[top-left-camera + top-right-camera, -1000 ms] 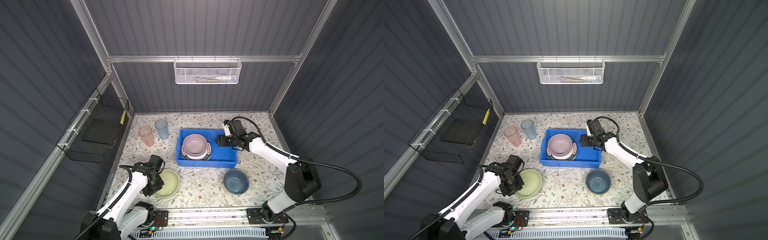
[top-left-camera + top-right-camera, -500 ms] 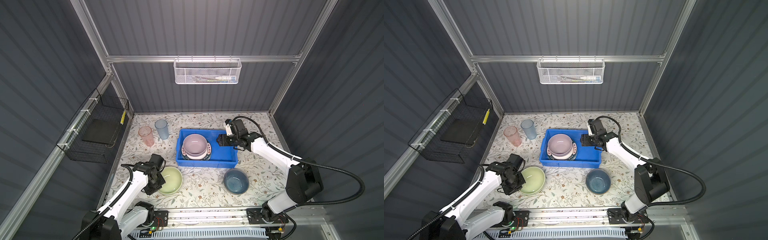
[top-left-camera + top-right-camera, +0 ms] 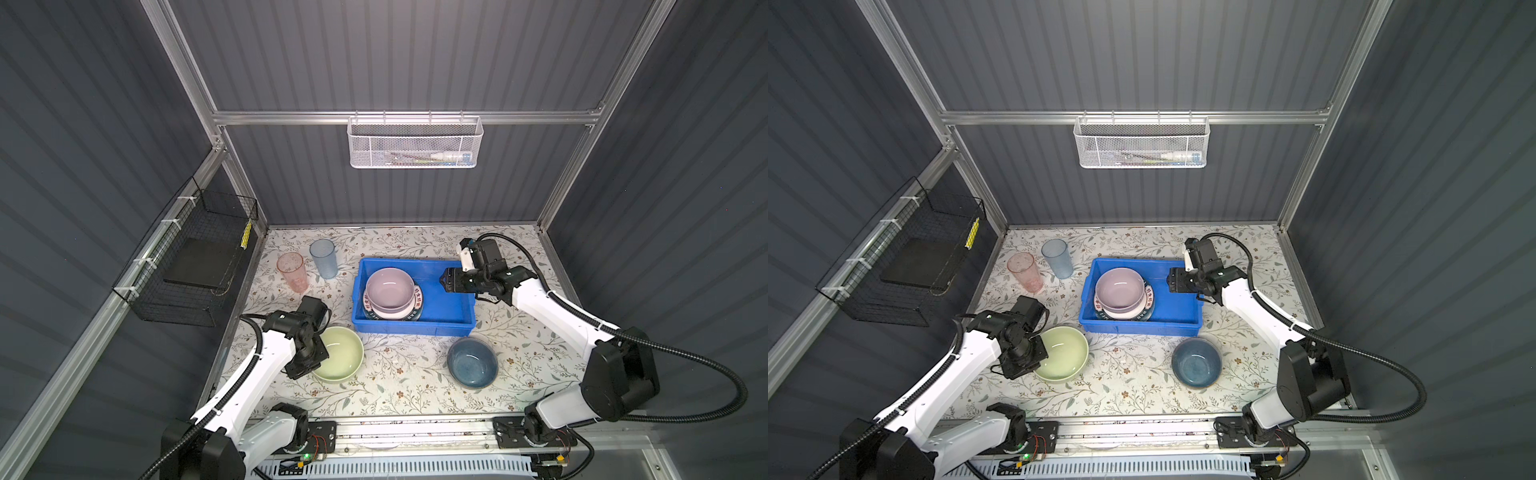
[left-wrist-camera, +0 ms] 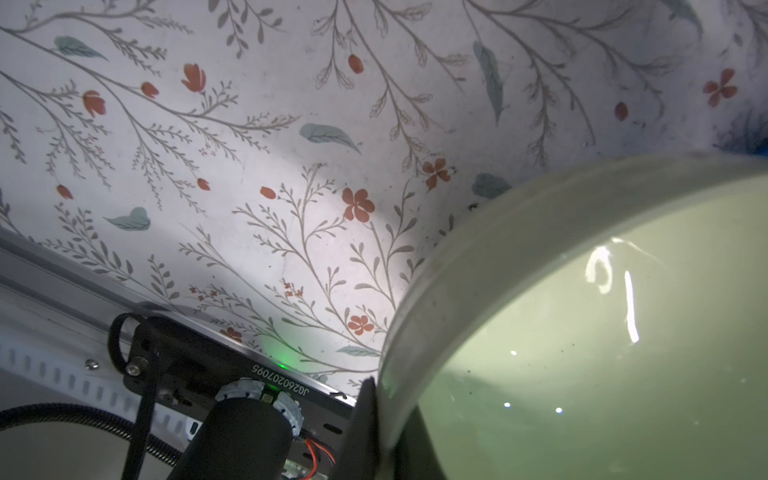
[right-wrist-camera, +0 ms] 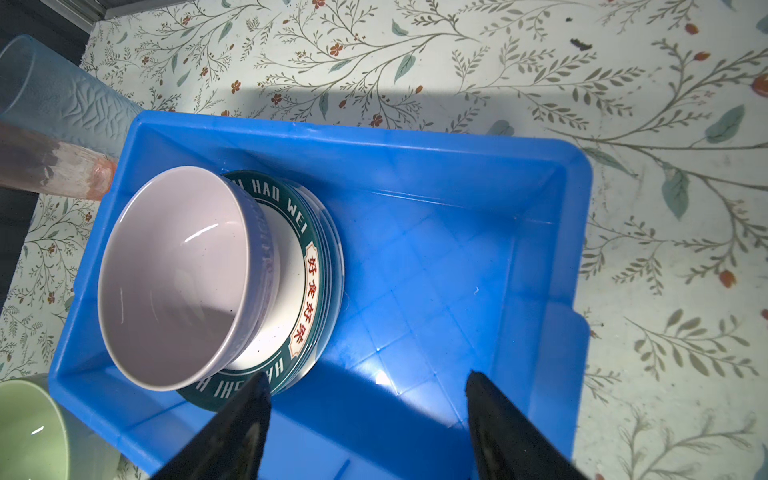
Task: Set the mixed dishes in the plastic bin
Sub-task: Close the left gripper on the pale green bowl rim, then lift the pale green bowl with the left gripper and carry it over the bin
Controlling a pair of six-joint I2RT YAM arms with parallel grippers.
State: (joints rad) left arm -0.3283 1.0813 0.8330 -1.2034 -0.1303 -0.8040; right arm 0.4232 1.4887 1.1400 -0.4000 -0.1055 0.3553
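Left gripper (image 3: pixel 316 360): clamped tight on the rim of the pale green round bowl (image 3: pixel 340 359), lower left in both top views.
Right gripper (image 5: pixel 365 378): jaws wide apart and empty, hovering over the bare right half of the bright blue shallow plastic bin (image 3: pixel 411 330), mid-frame.
In the bin: pale pink bowl (image 3: pixel 390 289) on a green-rimmed plate (image 5: pixel 309 266). The rim reads "HAO WEI", plus red Chinese characters.
On the floral tabletop (image 3: pixel 395 386): dark blue bowl (image 3: pixel 473 362) just below the bin; translucent pink tumbler (image 3: pixel 292 272) and translucent blue tumbler (image 3: pixel 324 258) to its upper left.
Black bracket (image 4: pixel 280 380): upside-down code starting "JG26".

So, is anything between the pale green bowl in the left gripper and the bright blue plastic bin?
Nothing visible between the green bowl and the bright blue plastic bin. A pink bowl on stacked plates fills half of it; the open right gripper hovers over the rest.
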